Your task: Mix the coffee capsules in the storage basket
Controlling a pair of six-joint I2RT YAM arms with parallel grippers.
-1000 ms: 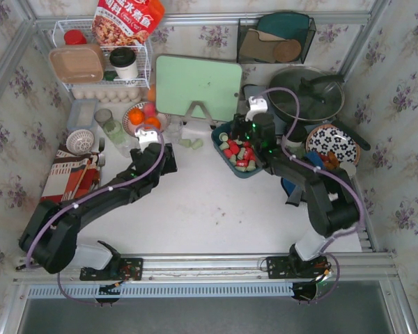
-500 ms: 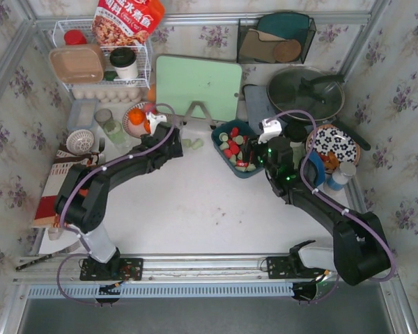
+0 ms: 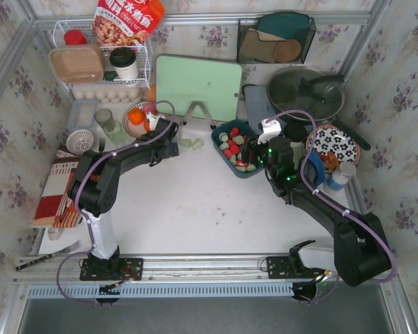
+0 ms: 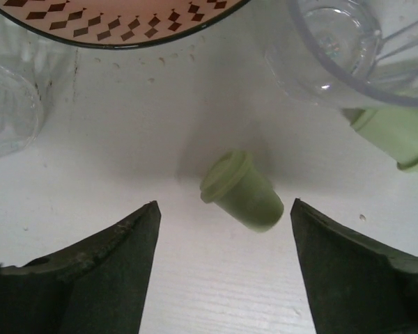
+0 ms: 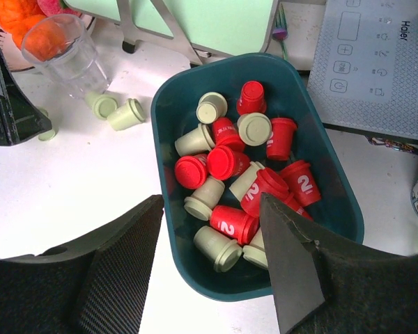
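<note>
— Coffee capsules (image 3: 235, 147), the tiny tapered red and pale green pods: where do they sit, seen from above?

— Most lie heaped in the dark teal plastic storage basket (image 3: 217, 139). It is on the white surface (image 3: 195, 209) right of centre, in front of the pale green cutting board (image 3: 198, 87). Two pale green strays (image 3: 196, 144) lie on the surface just left of the basket.

— And the arms?

— The left gripper (image 3: 177, 139) points at those strays, near the patterned plate of oranges (image 3: 136, 118). The right gripper (image 3: 254, 154) is at the basket's right side. From up here I cannot tell how either one's jaws stand.

— What does the left wrist camera give?

— One pale green capsule (image 4: 242, 193) lies on its side on the surface between the two dark fingertips (image 4: 125, 243), with a clear gap on each side. The left gripper (image 4: 224, 204) is spread wide and holds nothing. A clear glass (image 4: 348, 49) stands just beyond, with another green capsule (image 4: 397, 136) beside it at the right.

— The right wrist camera?

— The basket (image 5: 324, 160) fills the middle, with red and green capsules (image 5: 226, 161) jumbled together, some upright, some tipped. The right gripper (image 5: 210, 200) hangs above the near left rim, jaws apart and gripping nothing. One finger (image 5: 118, 264) is over bare surface and the other is over the capsules.
</note>
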